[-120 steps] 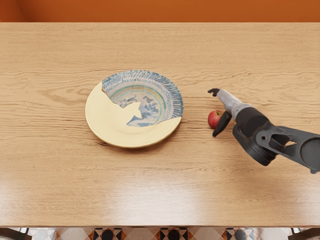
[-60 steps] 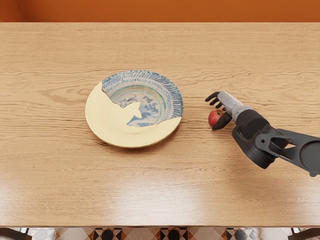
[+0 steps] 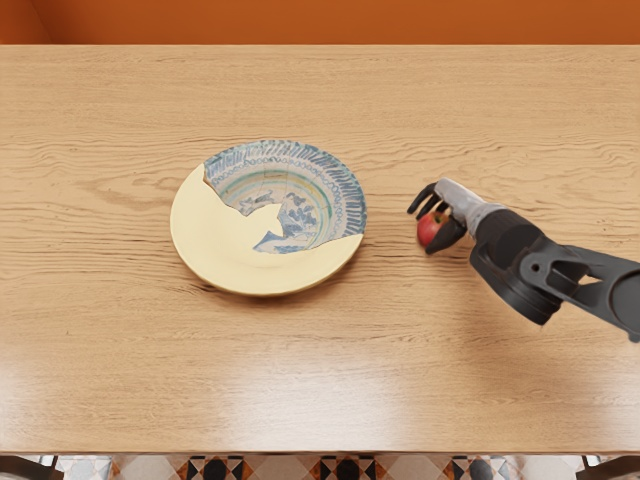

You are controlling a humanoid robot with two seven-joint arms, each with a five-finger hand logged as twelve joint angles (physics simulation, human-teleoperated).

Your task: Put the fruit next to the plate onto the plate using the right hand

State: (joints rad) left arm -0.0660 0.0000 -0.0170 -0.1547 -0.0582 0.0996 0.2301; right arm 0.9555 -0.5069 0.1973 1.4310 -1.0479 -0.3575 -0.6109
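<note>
A small red apple is held just over the wooden table to the right of the plate, a cream dish with a blue patterned centre. My right hand reaches in from the right edge, and its dark fingers curl around the apple from above and below. Part of the fruit is hidden by the fingers. A gap of bare wood separates the apple from the plate's right rim. The left arm does not show.
The table spans the whole view, with its front edge near the bottom and an orange wall behind its back edge. The dark bulky forearm stretches toward the right edge.
The right hand has gone from spread fingers beside the apple to fingers curled over it. The forearm has shifted slightly up. The apple has moved slightly up with the hand.
</note>
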